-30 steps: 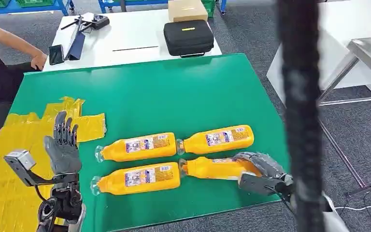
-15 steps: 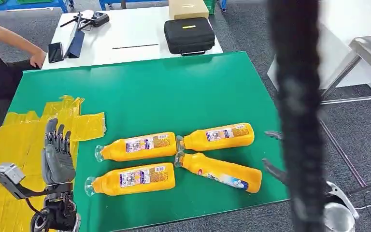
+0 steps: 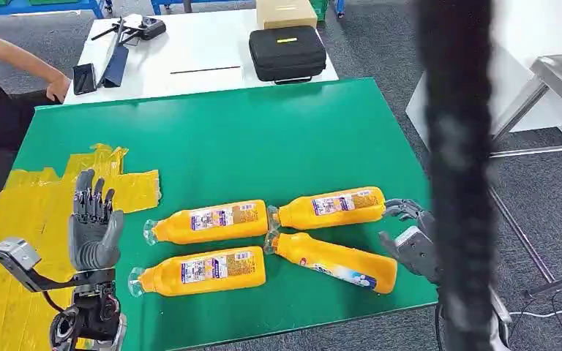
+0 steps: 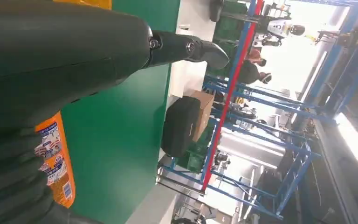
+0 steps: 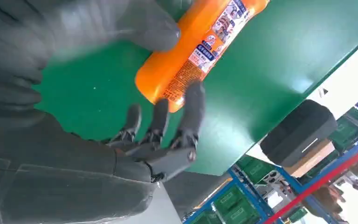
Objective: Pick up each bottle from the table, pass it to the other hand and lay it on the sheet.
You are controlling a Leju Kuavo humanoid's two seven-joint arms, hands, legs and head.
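Observation:
Four orange bottles lie on the green table [image 3: 263, 131]: upper-left [image 3: 208, 221], upper-right [image 3: 329, 207], lower-left [image 3: 201, 270], and a lower-right one [image 3: 336, 262] lying askew. My right hand [image 3: 410, 238] is at the table's right edge, open, with its fingers spread by the base ends of the two right bottles. In the right wrist view its fingers [image 5: 163, 126] and thumb flank the base of an orange bottle [image 5: 200, 51] without closing on it. My left hand [image 3: 95, 230] is raised and open, fingers up, over the edge of the yellow sheet [image 3: 15, 219]. A bottle [image 4: 56, 163] lies beside that hand's palm.
A blurred black vertical bar [image 3: 454, 175] close to the camera hides part of my right arm. Behind stands a white table [image 3: 190, 51] with a black case [image 3: 287, 53], a cardboard box [image 3: 285, 11] and a phone. A person's arm [image 3: 15, 62] rests at its left. A metal frame [image 3: 549, 80] stands on the right.
My right hand lay on the lower-right bottle, drew off to the table edge, and has come back to the bottles' base ends. That bottle now lies askew. My left hand dipped, then rose slightly.

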